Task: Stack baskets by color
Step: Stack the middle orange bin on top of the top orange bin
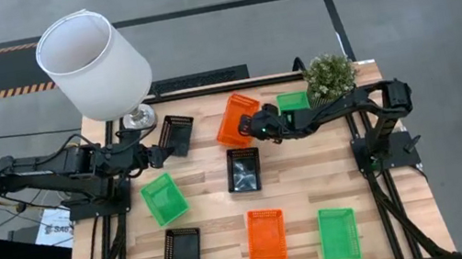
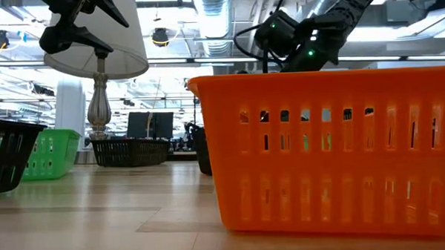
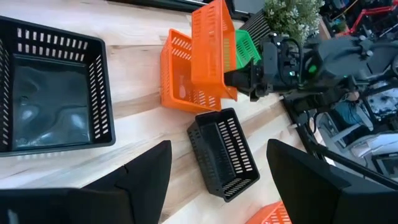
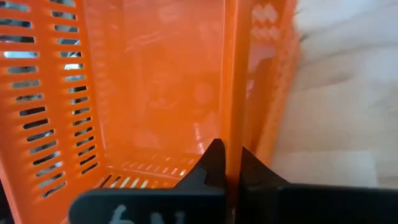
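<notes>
Your right end effector is closed on the side wall of an orange basket, pinching the rim between both fingers. This held basket is tilted and sits over a second orange basket at the far middle of the tabletop; whether the two touch cannot be told. A third orange basket lies near the front edge, well apart from the pair.

Your left end effector is spread wide and holds nothing. It hovers near the far left of the tabletop, just beside a black basket. A second black basket rests at the middle of the tabletop, and a third black basket lies at the front left.

One green basket sits left of centre, tilted. Another green basket lies at the front right. A further green basket shows at the far right, partly hidden by the right arm, next to the potted plant.

The white lampshade stands over the far left corner.
</notes>
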Tool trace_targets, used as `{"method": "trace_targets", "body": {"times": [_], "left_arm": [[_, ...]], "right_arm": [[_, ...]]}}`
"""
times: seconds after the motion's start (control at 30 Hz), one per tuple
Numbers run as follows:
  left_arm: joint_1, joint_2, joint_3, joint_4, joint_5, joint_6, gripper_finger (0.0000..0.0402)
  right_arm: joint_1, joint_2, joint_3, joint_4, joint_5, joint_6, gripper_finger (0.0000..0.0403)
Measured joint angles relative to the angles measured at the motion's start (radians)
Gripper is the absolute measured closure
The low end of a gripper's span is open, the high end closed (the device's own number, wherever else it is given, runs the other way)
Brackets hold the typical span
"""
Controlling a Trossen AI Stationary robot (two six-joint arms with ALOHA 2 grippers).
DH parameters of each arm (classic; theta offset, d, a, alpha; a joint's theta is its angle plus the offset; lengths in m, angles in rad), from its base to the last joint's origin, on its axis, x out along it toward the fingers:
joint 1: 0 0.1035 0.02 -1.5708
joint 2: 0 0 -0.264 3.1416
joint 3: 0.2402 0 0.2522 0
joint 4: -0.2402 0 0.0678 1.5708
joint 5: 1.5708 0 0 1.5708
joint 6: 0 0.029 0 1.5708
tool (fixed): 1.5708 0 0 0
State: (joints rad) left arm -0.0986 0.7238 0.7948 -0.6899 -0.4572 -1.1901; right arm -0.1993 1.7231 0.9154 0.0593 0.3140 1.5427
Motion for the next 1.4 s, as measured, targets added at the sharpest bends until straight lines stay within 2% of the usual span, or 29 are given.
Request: {"method": "trace_targets", "body": {"times": [0.23, 0.97, 1.13, 1.4], "left_arm": [[0.000, 0.000, 0.000, 0.000, 0.004, 0.001, 0.0150], [0.000, 0.000, 0.000, 0.000, 0.000, 0.024, 0.0150], [0.000, 0.000, 0.000, 0.000, -0.001, 0.021, 0.0150], [0.000, 0.000, 0.000, 0.001, -0.002, 0.007, 0.0150]], "right_arm": [[-0.011, 0.000, 0.000, -0.004, -0.062, -0.017, 0.0355], [-0.038, -0.009, 0.000, -0.018, -0.084, -0.033, 0.0229], [-0.044, -0.031, 0.000, 0.023, -0.095, -0.094, 0.0199], [-0.053, -0.079, 0.000, -0.017, -0.133, -0.163, 0.0184]]}}
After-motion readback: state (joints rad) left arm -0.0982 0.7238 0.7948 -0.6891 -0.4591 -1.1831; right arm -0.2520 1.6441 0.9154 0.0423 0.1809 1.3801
